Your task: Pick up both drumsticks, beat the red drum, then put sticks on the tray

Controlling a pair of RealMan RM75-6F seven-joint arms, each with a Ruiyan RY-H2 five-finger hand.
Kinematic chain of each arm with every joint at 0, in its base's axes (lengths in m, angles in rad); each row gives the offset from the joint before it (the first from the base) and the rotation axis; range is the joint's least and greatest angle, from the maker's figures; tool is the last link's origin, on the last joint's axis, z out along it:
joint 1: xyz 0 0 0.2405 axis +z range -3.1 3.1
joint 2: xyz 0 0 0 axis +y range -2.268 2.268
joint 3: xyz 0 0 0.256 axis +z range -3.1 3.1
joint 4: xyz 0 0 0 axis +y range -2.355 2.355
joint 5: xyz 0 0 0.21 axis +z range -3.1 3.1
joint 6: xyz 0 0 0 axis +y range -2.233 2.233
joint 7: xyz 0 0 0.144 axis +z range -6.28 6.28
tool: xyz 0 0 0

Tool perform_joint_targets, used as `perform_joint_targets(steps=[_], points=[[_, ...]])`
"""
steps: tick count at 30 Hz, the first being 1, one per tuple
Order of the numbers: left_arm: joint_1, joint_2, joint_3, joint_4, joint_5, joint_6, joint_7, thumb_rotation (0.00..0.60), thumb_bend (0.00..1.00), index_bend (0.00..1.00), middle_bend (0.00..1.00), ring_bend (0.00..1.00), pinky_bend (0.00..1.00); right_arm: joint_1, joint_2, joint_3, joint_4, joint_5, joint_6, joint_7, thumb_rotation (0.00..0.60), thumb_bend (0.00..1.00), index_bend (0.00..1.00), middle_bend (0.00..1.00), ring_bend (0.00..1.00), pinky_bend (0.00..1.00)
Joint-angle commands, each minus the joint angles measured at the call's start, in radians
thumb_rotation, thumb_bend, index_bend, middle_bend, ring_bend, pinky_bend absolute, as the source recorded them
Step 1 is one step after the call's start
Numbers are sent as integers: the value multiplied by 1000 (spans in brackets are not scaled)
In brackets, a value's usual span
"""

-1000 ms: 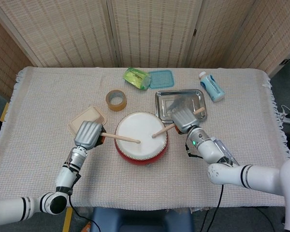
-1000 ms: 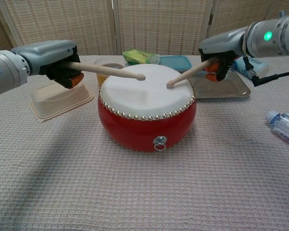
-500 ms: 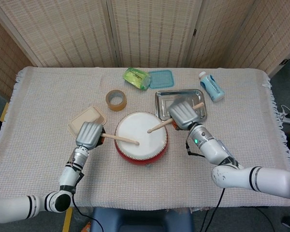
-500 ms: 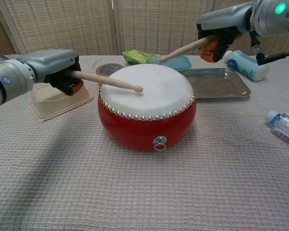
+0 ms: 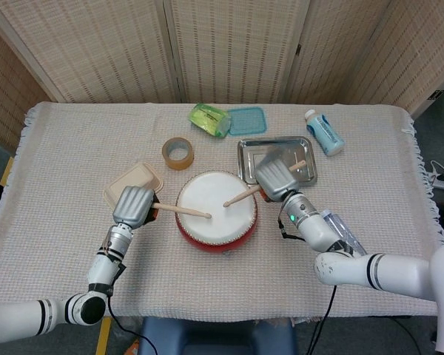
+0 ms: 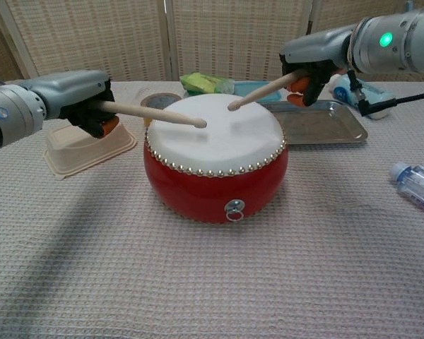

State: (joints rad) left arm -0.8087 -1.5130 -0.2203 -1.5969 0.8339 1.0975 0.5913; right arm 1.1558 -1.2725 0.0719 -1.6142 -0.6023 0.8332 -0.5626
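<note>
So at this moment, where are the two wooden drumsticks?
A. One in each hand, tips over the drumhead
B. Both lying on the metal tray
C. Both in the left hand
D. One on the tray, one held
A: the left hand and right hand each hold a wooden drumstick over the red drum; the metal tray has no stick on it.

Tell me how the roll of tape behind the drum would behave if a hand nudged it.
The tape roll lies flat on the woven tablecloth, so it would probably slide rather than roll. The cloth's rough weave would likely drag on it. It looks like a thin hollow ring, so probably light and easily shifted. Tipped onto its edge, it could roll.
</note>
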Motion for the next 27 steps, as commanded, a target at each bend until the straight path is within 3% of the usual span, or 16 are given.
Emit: perform_joint_targets(steps=[1, 11, 20, 27], points=[[-16, -35, 14, 48, -26, -6, 38, 600, 730, 1000, 1000, 1000, 1000, -22, 37, 22, -32, -36, 6, 34, 600, 491, 1000, 1000, 1000, 1000], [21, 63, -30, -73, 31, 63, -29, 600, 727, 1000, 1000, 1000, 1000, 40, -80, -66, 108, 143, -44, -126, 600, 491, 1000, 1000, 1000, 1000], [-16, -22, 18, 32, -22, 0, 41, 600, 728, 1000, 1000, 1000, 1000, -21, 38, 49, -36, -22, 3, 51, 600, 491, 1000, 1000, 1000, 1000], [-7, 2, -6, 14, -4, 43, 27, 600, 724, 1000, 1000, 1000, 1000, -13, -4, -5, 27, 2, -24, -9, 600, 491, 1000, 1000, 1000, 1000]])
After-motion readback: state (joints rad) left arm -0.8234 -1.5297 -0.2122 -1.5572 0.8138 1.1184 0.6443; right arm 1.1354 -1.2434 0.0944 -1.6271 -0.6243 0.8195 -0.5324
